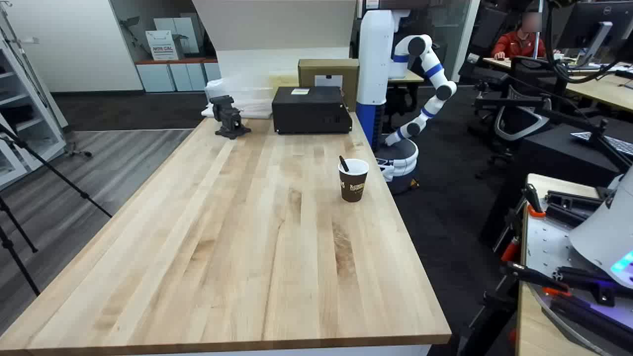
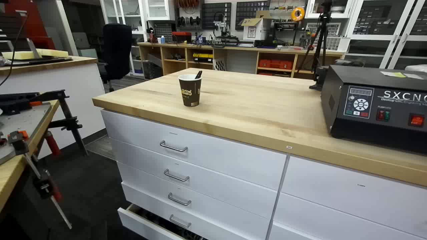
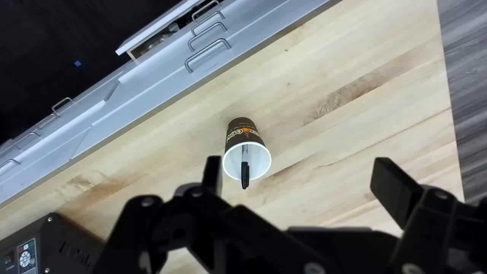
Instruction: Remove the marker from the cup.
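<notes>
Sitting at the lower left of the wrist view, a black SXCNC engraving-machine box [image 3: 57, 239] shows its keypad. White drawer fronts [image 3: 167, 83] with metal handles slant from the left edge to the top centre, one drawer [image 3: 146, 35] pulled out. Across the bottom is the claw [image 3: 299, 176], spread wide with its dark fingers [image 3: 212, 171] well apart, holding nothing. At the frame's centre, showing just beside the left-hand finger, a brown paper cup [image 3: 245, 136] with a white rim stands on the wooden tabletop [image 3: 342, 125]. The black-capped marker [image 3: 244, 167] is inside it, its cap poking past the rim.

In an exterior view, tripod legs [image 1: 85, 195] cross the left edge, the engraving-machine box rests at upper centre, the cup [image 1: 353, 187] stands upright right of centre with the marker tilted left, and a white jointed robot arm [image 1: 439, 81] appears at upper right.

In an exterior view, the cup [image 2: 190, 91] stands left of centre with the marker tilted right, and the engraving-machine box is at the right edge.
</notes>
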Tool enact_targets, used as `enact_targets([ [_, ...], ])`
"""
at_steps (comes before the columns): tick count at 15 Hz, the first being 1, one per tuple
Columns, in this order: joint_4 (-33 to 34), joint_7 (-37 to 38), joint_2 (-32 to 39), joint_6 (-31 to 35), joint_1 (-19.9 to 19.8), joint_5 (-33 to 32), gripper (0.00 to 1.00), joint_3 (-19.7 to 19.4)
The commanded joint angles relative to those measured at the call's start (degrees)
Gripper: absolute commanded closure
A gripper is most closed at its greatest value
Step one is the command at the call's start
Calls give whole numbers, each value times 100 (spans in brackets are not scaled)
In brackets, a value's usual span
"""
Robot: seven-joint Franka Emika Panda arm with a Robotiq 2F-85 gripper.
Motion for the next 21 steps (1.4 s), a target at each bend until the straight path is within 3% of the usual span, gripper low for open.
enact_targets([
  [1, 2, -8, 11, -15, -14, 14, 0, 15],
  [11, -2, -9, 55, -15, -15, 14, 0, 16],
  [15, 610, -254, 979, -93, 123, 41, 0, -126],
  [21, 2250, -1151, 3009, -676, 272, 94, 0, -289],
])
